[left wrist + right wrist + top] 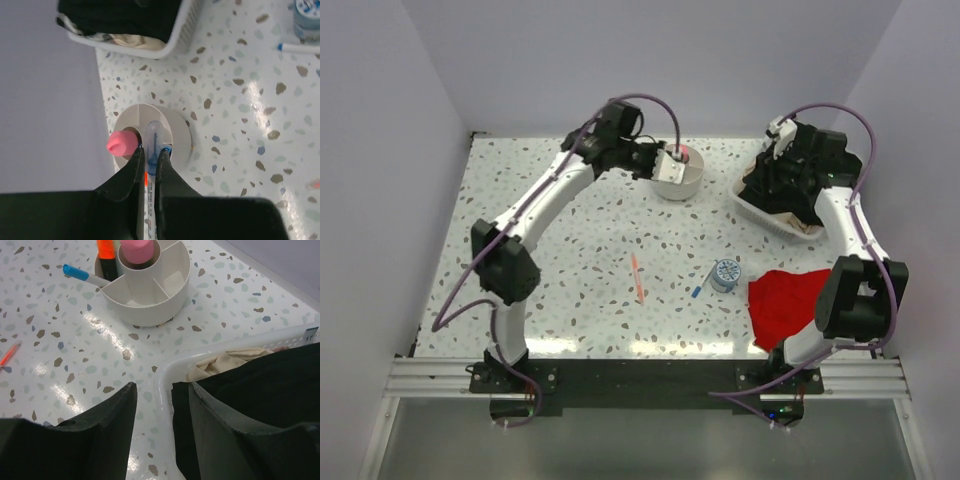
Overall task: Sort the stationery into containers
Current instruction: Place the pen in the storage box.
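The round white divided bowl (678, 178) stands at the back middle. My left gripper (657, 160) is over it, shut on a slim blue-and-white pen (151, 145) whose tip points down into the bowl (180, 132). A pink-capped stubby stick (121, 143) stands in the bowl. In the right wrist view the bowl (150, 302) also holds an orange highlighter (106, 255) and a leaning blue-capped pen (82, 276). A thin pink pen (638, 278) and a small blue pen (697, 291) lie on the table. My right gripper (162, 387) is open above the basket.
The white slatted basket (760, 212) with black and cream cloth sits at the back right, under my right gripper (772, 165). A red cloth (788, 303) lies at the front right. A small round grey-blue object (725, 274) sits next to the blue pen.
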`<move>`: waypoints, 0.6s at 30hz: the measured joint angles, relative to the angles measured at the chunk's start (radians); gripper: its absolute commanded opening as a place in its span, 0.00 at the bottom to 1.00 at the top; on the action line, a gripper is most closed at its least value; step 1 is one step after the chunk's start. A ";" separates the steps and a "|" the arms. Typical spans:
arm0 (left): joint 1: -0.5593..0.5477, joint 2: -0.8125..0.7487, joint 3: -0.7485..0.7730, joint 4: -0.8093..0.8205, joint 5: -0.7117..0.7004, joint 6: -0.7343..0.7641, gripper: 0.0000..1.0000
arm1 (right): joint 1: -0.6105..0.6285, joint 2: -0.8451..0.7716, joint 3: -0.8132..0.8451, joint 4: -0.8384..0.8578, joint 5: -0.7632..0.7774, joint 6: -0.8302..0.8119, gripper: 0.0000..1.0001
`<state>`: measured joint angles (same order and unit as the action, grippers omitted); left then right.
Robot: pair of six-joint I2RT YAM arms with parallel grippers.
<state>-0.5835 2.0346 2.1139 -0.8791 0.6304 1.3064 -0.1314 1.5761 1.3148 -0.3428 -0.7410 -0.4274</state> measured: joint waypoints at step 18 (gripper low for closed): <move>0.200 -0.021 -0.515 1.724 0.065 -1.724 0.00 | 0.000 0.077 0.048 0.027 0.089 0.164 0.48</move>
<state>-0.3840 2.0136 1.5993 0.8448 0.6952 -0.4179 -0.1314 1.6535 1.3628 -0.3161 -0.6525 -0.2638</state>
